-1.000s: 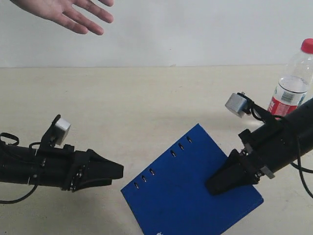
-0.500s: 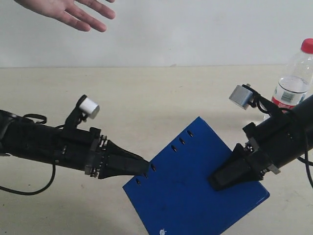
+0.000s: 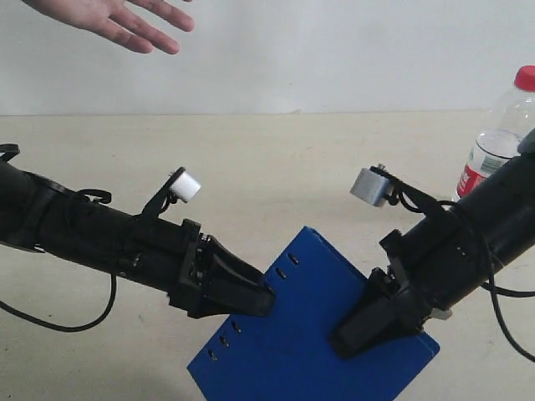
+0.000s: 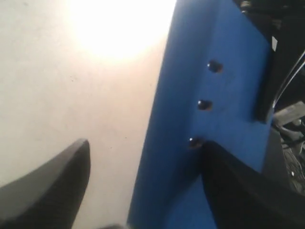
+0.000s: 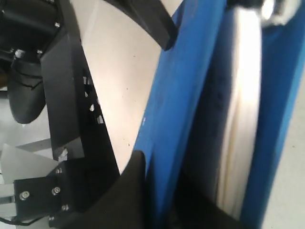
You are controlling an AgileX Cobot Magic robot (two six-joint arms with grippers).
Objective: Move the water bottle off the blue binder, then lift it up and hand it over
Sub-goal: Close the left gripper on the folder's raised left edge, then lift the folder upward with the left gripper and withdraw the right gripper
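The water bottle (image 3: pixel 499 138) stood upright on the bench (image 3: pixel 276 167) at the far right of the exterior view, red cap (image 3: pixel 525 78) on, well apart from the blue binder (image 3: pixel 309 334) and partly hidden behind my right arm. Neither claw touched it. The binder sat low in the middle between my two arms, with its slot holes (image 3: pixel 224 341) along the edge nearest my left arm. My left claw (image 3: pixel 255 299) was at that holed edge. In the left wrist view it was spread wide (image 4: pixel 143 191): one finger (image 4: pixel 47 191) was out over bare bench, clear of the binder (image 4: pixel 228 95), and the other finger (image 4: pixel 238 191) lay against the blue cover just beside the holes (image 4: pixel 205 104), so it was not clamping anything. My right claw (image 3: pixel 355 338) was on the opposite edge and looked closed down on the binder. The right wrist view showed the binder (image 5: pixel 181 95) edge-on, with a pale band between two blue layers and one dark finger (image 5: pixel 131 186) pressed to the outer cover. The other finger was hidden, so I could not tell how deep the grip went. A person's open hand (image 3: pixel 109 21) hung palm-out at the top left of the exterior view, well above the bench and far from the bottle.
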